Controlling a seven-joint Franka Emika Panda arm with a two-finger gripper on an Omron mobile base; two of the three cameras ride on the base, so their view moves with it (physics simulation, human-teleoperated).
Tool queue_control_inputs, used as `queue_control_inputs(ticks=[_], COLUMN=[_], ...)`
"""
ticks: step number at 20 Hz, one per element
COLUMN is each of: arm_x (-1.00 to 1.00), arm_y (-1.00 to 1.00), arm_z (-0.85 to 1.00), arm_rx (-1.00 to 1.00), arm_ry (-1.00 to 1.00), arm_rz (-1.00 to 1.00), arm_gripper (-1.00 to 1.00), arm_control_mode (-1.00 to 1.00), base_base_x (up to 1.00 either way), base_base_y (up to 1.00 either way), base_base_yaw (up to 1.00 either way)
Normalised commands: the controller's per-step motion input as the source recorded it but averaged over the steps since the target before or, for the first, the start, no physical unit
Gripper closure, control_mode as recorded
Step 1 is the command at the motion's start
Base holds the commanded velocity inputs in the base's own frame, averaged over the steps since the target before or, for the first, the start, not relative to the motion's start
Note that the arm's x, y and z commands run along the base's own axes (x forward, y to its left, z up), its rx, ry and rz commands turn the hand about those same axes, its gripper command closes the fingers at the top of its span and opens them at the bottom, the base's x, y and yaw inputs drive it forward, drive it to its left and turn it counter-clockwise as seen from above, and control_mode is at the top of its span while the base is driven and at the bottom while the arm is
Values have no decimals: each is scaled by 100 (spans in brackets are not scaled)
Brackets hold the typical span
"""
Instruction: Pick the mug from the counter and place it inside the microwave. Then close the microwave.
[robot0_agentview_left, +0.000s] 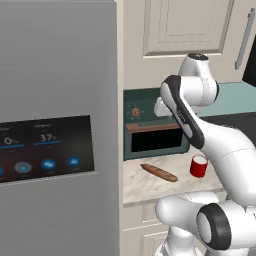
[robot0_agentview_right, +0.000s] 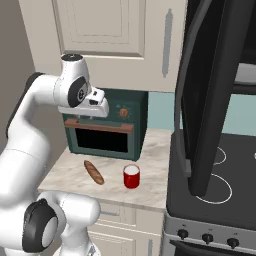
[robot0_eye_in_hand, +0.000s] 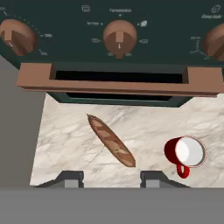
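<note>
Gripper (robot0_eye_in_hand: 111, 178) hovering above the counter (robot0_eye_in_hand: 65, 140) with jaws parted, holding nothing; red mug (robot0_eye_in_hand: 186, 152) standing upright beside the baguette (robot0_eye_in_hand: 110, 141), before the green toaster oven (robot0_eye_in_hand: 118, 52).

My two base cameras look forward and down from behind, left and right, both sharing the beige marbled stone counter (robot0_agentview_left: 150, 182). My hand camera looks down on it, near the dark green toaster oven (robot0_eye_in_hand: 65, 26).

A bright red mug (robot0_eye_in_hand: 183, 152) with a white inside stands on the beige-white marbled counter (robot0_eye_in_hand: 148, 124), beside a brown bread loaf (robot0_eye_in_hand: 111, 141) and a dark green toaster oven (robot0_agentview_right: 107, 125) with copper-coloured knobs.
</note>
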Motion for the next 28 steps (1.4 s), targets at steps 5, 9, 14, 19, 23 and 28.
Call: queue_control_inputs(ticks=[5,9,14,19,23,28], arm_x=[0,0,0,-1,-8,-3], arm_y=[-25,-78,-73,-65,-6,0], arm_z=[-10,-31,-32,-23,-36,-50], arm_rx=[-1,0,0,0,0,0], arm_ry=[8,5,7,3,0,0], arm_rz=[-3,-13,-13,-6,-1,0], arm_gripper=[-100,-100,-100,-100,-100,-100], arm_control_mode=[-100,-100,-100,-100,-100,-100], base_base_x=[0,0,0,0,0,0], base_base_y=[0,0,0,0,0,0], base_base_yaw=[0,0,0,0,0,0])
